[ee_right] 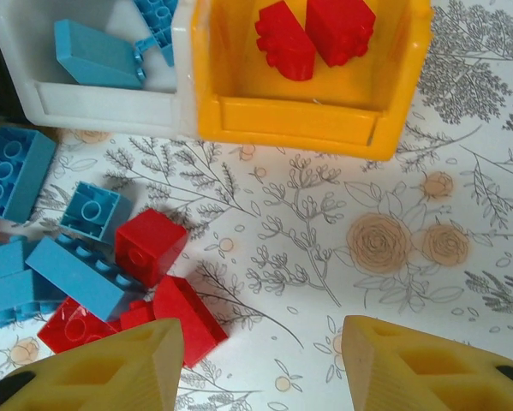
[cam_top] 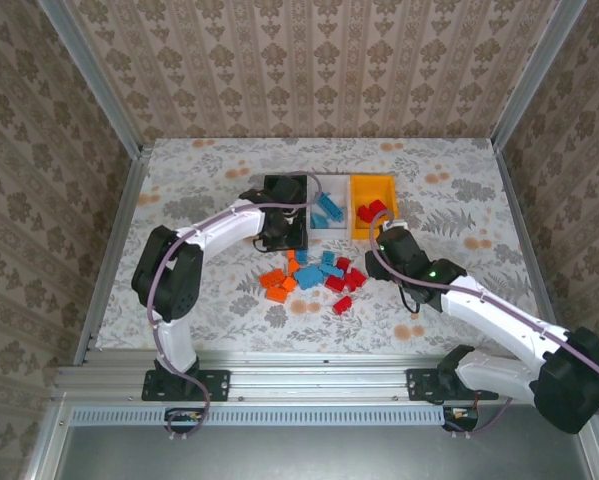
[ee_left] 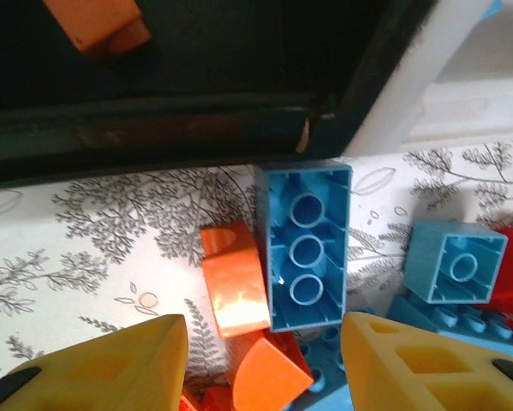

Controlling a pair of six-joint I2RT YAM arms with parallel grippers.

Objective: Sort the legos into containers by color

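Three containers stand side by side: a black bin (cam_top: 284,215), a white bin (cam_top: 327,210) and a yellow bin (cam_top: 374,208). Loose legos (cam_top: 314,275) in orange, blue and red lie just in front of them. My left gripper (ee_left: 263,330) is open at the black bin's (ee_left: 196,111) near wall, over a curved orange brick (ee_left: 269,372), an orange brick (ee_left: 232,282) and a blue brick (ee_left: 306,248); it holds nothing. One orange brick (ee_left: 98,21) lies inside that bin. My right gripper (ee_right: 263,330) is open over bare table, a red brick (ee_right: 187,317) beside its left finger.
The yellow bin (ee_right: 299,120) holds two red bricks (ee_right: 312,34); the white bin (ee_right: 102,103) holds blue bricks (ee_right: 93,56). More blue bricks (ee_right: 12,171) and a red cube (ee_right: 149,244) lie left of my right gripper. Wallpapered walls enclose the flowered table.
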